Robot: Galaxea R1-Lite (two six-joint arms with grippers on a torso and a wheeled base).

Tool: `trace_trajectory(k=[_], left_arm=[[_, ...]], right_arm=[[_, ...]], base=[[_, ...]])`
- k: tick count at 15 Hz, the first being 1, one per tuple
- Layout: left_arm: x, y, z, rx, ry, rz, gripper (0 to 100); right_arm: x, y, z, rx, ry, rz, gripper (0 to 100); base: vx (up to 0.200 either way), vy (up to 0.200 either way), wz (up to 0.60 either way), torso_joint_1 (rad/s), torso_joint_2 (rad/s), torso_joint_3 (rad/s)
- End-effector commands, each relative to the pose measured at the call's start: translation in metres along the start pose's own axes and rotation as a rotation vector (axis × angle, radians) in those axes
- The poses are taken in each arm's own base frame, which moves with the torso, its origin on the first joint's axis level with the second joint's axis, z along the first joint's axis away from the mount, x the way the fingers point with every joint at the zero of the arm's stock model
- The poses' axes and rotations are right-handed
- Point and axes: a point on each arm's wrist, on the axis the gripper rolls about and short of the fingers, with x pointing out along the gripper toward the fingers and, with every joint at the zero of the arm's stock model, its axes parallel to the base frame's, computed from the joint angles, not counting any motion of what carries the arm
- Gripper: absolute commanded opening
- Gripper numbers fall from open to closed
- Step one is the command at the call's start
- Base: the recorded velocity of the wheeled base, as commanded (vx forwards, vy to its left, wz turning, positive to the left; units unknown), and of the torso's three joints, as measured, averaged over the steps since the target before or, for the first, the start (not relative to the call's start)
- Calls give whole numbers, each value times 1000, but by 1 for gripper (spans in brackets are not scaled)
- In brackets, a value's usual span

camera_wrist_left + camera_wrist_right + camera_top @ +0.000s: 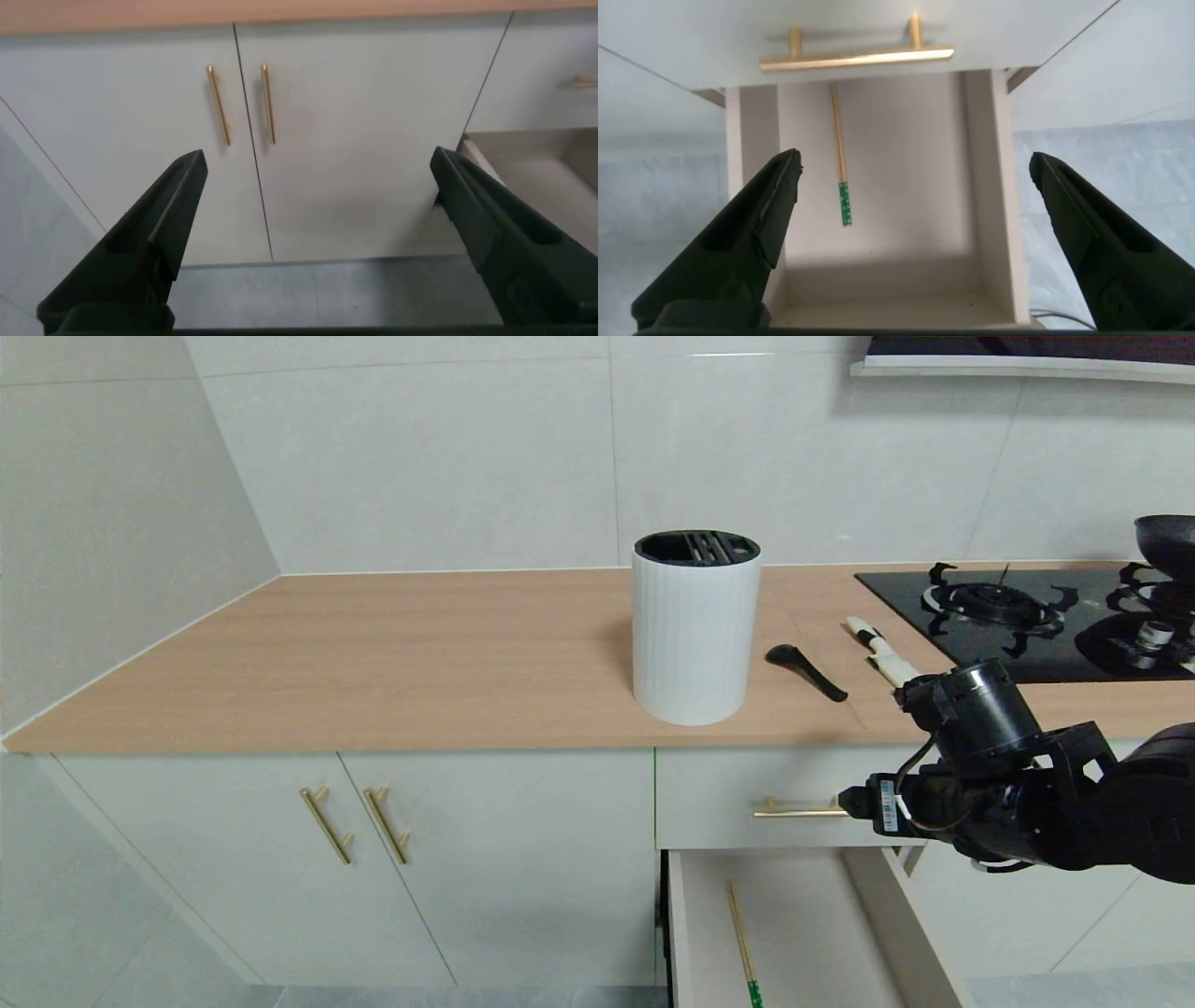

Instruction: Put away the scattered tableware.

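On the wooden counter [420, 653] a black spoon [805, 670] lies just right of a tall white utensil holder [695, 625]. A white-handled knife [882, 651] lies further right, near the stove. Below the counter edge a drawer [864, 915] stands pulled out, with a pair of green-tipped chopsticks [744, 943] inside. My right gripper [864, 801] hangs in front of the upper drawer's gold handle [794, 810]. It is open above the drawer [985, 187] and the chopsticks [840, 159], holding nothing. My left gripper [318, 243] is open and empty, low in front of the cabinet doors [374, 140].
A black gas hob [1027, 611] with a dark pan [1167, 537] takes up the counter's right end. Two cabinet doors with gold handles [359, 821] sit left of the drawers. Tiled walls close off the back and left.
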Motion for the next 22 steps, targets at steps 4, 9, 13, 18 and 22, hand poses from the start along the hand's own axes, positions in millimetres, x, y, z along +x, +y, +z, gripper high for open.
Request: trace_trajectory(k=[4,9,13,18,22], left_arm=[[0,0,0,0,0,0,100],[0,0,0,0,0,0,100],[0,0,0,0,0,0,100],[0,0,0,0,0,0,100],[0,0,0,0,0,0,100]], right_arm=[[1,1,-1,-2,4,-1,100],[0,1,1,0,-1,1,100],[2,-2,13,0,-74,12,100],[15,-26,64,-74,-223,207,100],[59,-33,101,-132,-321,304,100]], base=[[0,0,0,228,-513,-290],[0,0,0,71,-164,-92],[0,0,0,0,0,0],[0,0,0,0,0,0],[0,0,0,0,0,0]])
